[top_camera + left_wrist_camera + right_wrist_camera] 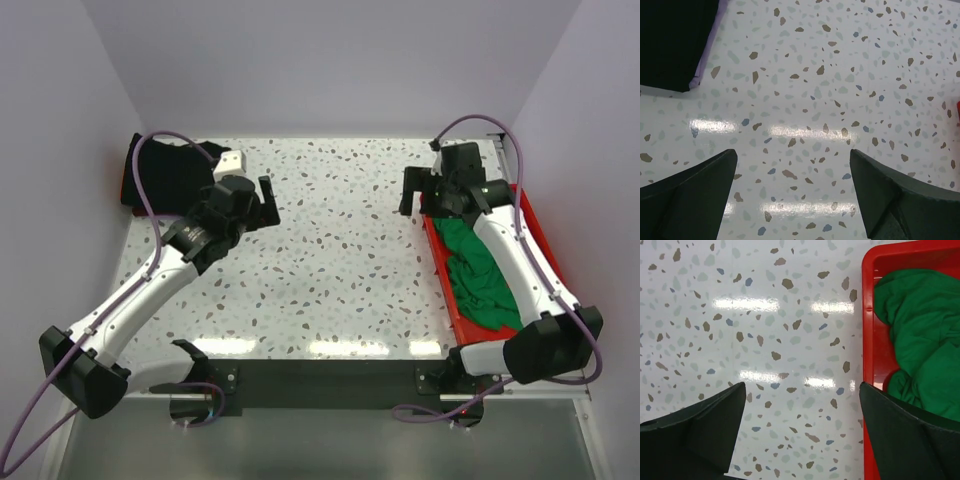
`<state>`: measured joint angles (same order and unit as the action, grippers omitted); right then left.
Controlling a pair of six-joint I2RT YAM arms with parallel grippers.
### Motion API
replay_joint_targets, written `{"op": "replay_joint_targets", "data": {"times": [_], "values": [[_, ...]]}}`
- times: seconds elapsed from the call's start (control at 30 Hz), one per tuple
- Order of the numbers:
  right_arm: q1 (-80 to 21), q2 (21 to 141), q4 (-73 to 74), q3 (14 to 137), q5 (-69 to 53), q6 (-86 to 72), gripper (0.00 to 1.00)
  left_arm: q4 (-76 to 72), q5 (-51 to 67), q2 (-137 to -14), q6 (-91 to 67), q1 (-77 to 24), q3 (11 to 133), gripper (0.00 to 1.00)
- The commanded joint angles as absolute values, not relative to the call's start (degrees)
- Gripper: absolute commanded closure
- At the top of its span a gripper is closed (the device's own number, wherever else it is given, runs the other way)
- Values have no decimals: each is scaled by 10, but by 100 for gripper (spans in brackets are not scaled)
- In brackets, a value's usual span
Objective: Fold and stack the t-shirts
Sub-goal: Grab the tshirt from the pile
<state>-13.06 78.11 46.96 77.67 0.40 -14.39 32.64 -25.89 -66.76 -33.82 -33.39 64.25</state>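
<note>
One green t-shirt lies crumpled in the red tray at the worktop's 3 o'clock edge. Its bunched length follows the tray's long axis, roughly from 12 towards 5 o'clock in the overhead view. No collar or sleeve can be made out, so which way it points cannot be told. The right wrist view shows the same green t-shirt heaped against the tray's near wall, and nothing else shows in the tray. One black t-shirt lies flattened in the 10 o'clock corner. In the left wrist view a thin pale purple edge runs along the black t-shirt's side. Whether that edge is a further shirt is unclear. There are two grippers. The left gripper hovers over bare worktop near the black t-shirt, spread wide and holding nothing. The right gripper is likewise spread and empty, straddling the tray's inner rim.
</note>
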Motion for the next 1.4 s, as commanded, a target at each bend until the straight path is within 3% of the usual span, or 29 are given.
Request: {"op": "replay_joint_targets", "data": {"times": [0.0, 0.33, 0.6, 1.37], "values": [[-126, 742, 416, 764, 6, -176, 1, 320, -276, -680, -330, -330, 652, 0], [-111, 722, 429, 734, 104, -255, 1, 285, -255, -685, -308, -331, 653, 0], [58, 738, 439, 709, 106, -257, 1, 287, -229, -681, -323, -330, 635, 0], [127, 1003, 440, 671, 98, -278, 5, 342, -250, -625, -371, -331, 594, 0]]}}
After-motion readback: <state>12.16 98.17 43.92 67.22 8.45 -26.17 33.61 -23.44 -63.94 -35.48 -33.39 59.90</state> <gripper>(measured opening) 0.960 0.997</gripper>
